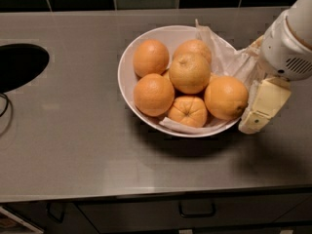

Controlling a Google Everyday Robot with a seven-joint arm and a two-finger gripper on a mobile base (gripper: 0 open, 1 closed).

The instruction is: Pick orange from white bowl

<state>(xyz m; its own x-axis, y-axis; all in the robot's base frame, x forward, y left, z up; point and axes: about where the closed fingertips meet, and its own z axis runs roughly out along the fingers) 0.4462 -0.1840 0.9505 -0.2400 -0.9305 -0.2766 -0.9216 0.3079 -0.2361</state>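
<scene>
Gripper (250, 84) at right rim of white bowl (126, 89) on counter (73, 130); fingers (265, 104) spread wide. Orange (225, 97) lies in bowl, just beside the nearer finger.

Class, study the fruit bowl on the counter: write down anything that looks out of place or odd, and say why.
A crumpled white sheet lines the white bowl and sticks up askew over its right rim, beside the gripper, which hangs just outside that rim. Nothing is spilled or damaged.
</scene>
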